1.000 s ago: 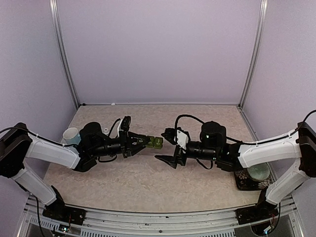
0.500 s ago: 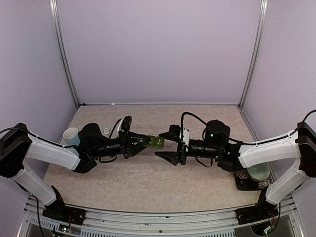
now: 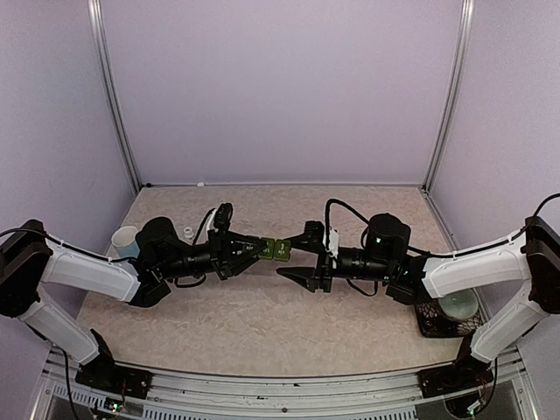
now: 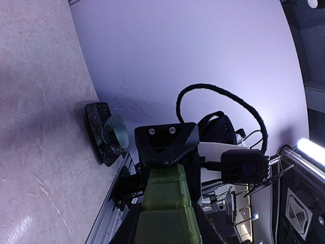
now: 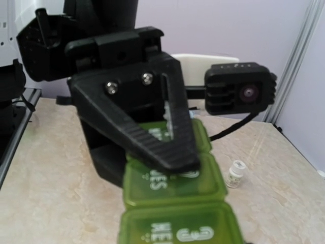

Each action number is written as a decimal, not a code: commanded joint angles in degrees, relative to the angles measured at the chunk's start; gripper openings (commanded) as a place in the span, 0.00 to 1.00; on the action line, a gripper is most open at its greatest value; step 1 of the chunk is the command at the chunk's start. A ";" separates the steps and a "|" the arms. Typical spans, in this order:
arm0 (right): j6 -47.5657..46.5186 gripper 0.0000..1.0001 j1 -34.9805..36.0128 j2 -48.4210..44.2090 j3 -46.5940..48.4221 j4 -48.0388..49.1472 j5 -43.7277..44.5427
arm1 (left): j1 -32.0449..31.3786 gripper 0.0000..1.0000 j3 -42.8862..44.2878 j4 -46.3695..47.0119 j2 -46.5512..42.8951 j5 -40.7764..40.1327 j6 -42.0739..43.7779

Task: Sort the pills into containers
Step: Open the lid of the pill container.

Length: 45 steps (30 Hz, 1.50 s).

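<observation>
The containers (image 3: 278, 250), a green strip of lidded compartments, are held above the table with my left gripper (image 3: 264, 250) shut on their left end. In the left wrist view the containers (image 4: 165, 203) run away from my left gripper (image 4: 165, 234) to a black finger (image 4: 165, 145) of the right gripper, which covers their far end. My right gripper (image 3: 289, 257) is open, its jaws above and below that free end. In the right wrist view a left finger (image 5: 147, 132) lies across the lettered lids of the containers (image 5: 175, 208). No pills are in view.
A small white vial (image 5: 236, 173) stands on the table behind the left gripper. A light blue mug (image 3: 128, 239) sits at the left edge. A pale green bowl (image 3: 457, 306) rests on a dark mat (image 3: 430, 322) at the right edge.
My right gripper has turned a little at the end of the containers, and its jaws have narrowed. The left gripper has kept its hold and barely moved.
</observation>
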 commanded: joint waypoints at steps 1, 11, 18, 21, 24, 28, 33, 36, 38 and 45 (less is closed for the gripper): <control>0.67 0.61 -0.66 0.94 0.19 1.97 -1.51 | -0.62 0.20 0.34 2.44 -0.90 0.76 -0.26; 0.55 0.51 -0.61 0.96 0.57 2.14 -1.98 | -0.93 0.20 0.48 2.98 -0.88 0.80 -0.73; 0.95 0.51 -0.63 0.77 0.67 2.77 -2.11 | -1.24 0.20 0.53 2.85 -0.97 0.71 -0.69; 1.01 0.50 -0.68 0.72 0.81 2.83 -2.20 | -1.33 0.20 0.53 2.89 -0.97 0.71 -0.81; 0.97 0.48 -0.71 0.61 0.86 2.94 -2.20 | -1.33 0.20 0.46 2.85 -0.95 0.71 -0.83; 0.93 0.47 -0.69 0.78 0.95 2.88 -2.38 | -1.37 0.20 0.44 2.78 -1.02 0.62 -0.77; 1.18 0.41 -0.80 0.97 0.92 3.19 -2.76 | -1.42 0.20 0.35 2.85 -1.06 0.53 -0.81; 1.30 0.37 -0.78 0.93 1.00 3.44 -3.19 | -1.42 0.20 0.38 2.94 -0.97 0.42 -0.79; 1.50 0.35 -0.81 0.94 1.01 3.57 -3.47 | -1.46 0.20 0.36 3.02 -0.95 0.47 -0.85; 2.15 0.29 -0.98 0.89 1.19 4.14 -4.38 | -1.50 0.20 0.47 2.72 -1.36 0.28 -0.73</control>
